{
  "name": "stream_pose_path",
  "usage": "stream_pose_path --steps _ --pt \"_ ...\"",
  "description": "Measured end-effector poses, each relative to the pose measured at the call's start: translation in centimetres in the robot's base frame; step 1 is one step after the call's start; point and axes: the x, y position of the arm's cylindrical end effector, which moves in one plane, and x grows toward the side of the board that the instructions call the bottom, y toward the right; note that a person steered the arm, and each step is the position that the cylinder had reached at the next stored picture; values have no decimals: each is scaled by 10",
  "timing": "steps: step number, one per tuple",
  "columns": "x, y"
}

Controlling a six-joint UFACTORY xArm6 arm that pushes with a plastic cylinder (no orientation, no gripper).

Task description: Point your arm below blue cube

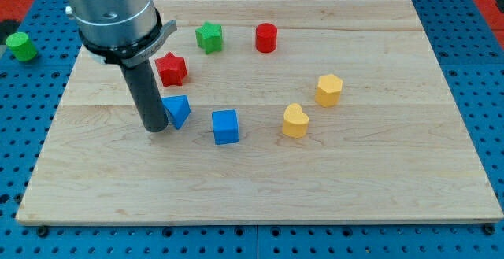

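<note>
The blue cube (225, 127) sits near the middle of the wooden board (260, 180). My rod comes down from the view's top left, and my tip (155, 127) rests on the board well to the left of the cube, at about its height in the view. A blue triangular block (177, 110) lies between them, right against the rod's right side.
A red star block (171, 69) sits just above the blue triangular block. A green star (209, 37) and a red cylinder (266, 38) lie near the top. Two yellow blocks (295, 121) (329, 90) lie right of the cube. A green block (21, 46) lies off the board at left.
</note>
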Motion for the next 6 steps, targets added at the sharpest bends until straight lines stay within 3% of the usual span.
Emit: stream_pose_path --steps 1,3,6 --pt "24 3" --pt "55 72" --pt "58 90"
